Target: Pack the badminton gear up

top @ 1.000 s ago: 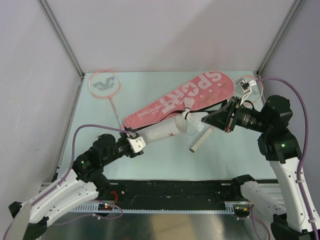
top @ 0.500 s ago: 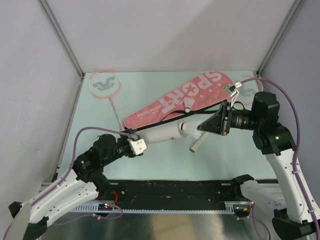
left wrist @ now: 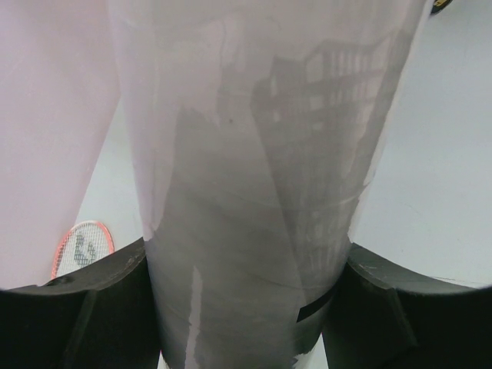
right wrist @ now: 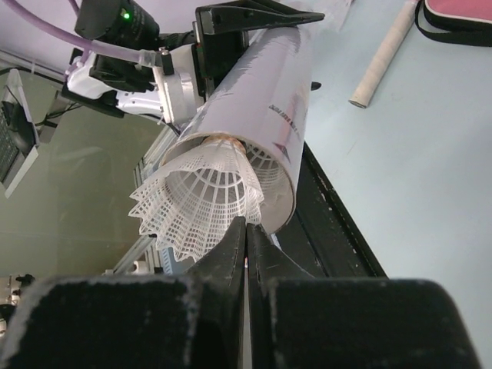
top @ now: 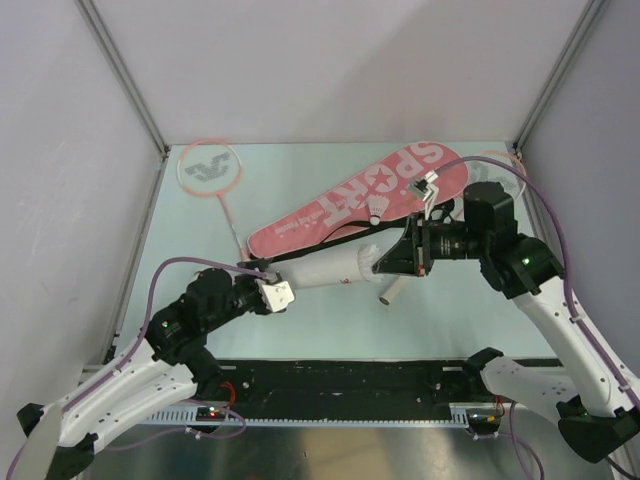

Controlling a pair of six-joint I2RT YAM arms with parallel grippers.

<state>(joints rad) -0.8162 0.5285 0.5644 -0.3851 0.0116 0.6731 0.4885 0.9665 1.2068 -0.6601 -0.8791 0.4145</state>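
Observation:
My left gripper (top: pixel 272 292) grips the near end of the long white tube (top: pixel 325 269), holding it off the table and pointing right. The tube fills the left wrist view (left wrist: pixel 246 192) between the dark jaws. My right gripper (top: pixel 385 262) is at the tube's open mouth. In the right wrist view its fingers (right wrist: pixel 246 231) pinch the rim of a white mesh shuttlecock (right wrist: pixel 201 201), whose nose is inside the tube (right wrist: pixel 257 92). The pink SPORT bag (top: pixel 360 192) lies behind. One pink racket (top: pixel 210 168) lies back left; another (top: pixel 497 160) is partly hidden behind my right arm.
A second small shuttlecock (top: pixel 374 214) stands on the bag. A white racket handle (top: pixel 392 291) lies on the table below the tube's mouth, also seen in the right wrist view (right wrist: pixel 384 54). The bag's black strap (top: pixel 330 238) runs along its near edge. Walls close the left, back and right.
My right gripper has moved left with the shuttlecock, closer to the tube's mouth. The tube's open end has dropped a little; my left gripper has hardly moved.

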